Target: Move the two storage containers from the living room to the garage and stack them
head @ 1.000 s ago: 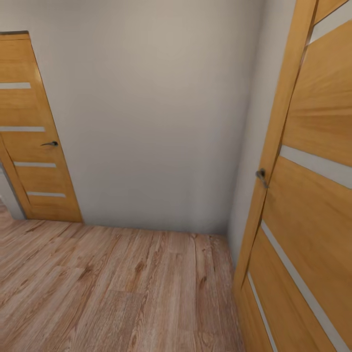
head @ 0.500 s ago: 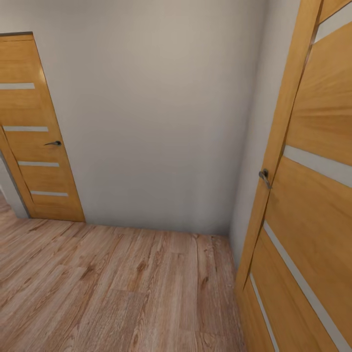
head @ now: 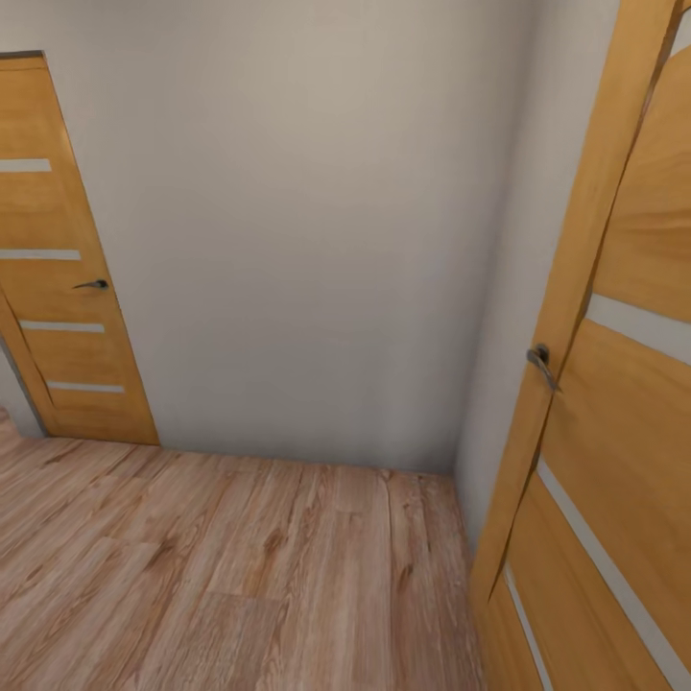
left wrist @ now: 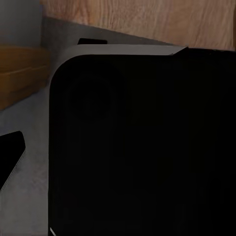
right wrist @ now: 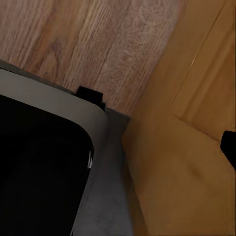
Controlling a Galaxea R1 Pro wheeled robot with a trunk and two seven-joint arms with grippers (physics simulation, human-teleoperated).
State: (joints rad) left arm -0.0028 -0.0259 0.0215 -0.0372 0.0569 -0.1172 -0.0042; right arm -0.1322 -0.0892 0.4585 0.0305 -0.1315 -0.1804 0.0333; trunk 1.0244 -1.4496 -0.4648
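Note:
The two storage containers are out of view. I face a corner of a hallway with a light wood plank floor [head: 240, 576] and a plain grey-white wall [head: 307, 240]. In the left wrist view a dark fingertip [left wrist: 11, 155] pokes in at the picture's edge beside my black body [left wrist: 142, 147]. The right wrist view has a dark fingertip [right wrist: 229, 147] at its edge, over an orange wooden door [right wrist: 187, 147]. Nothing tells me how either pair of jaws stands.
A wooden door with glass slits [head: 58, 288] stands shut at the far left, its handle [head: 93, 284] facing me. A second such door [head: 624, 432] with a handle [head: 540, 360] is very close on my right. Plank floor stretches ahead and to the left.
The whole head view has shifted, so the camera moved. The right door and its handle now sit further right and lower in the picture. Nothing in the hallway itself has moved.

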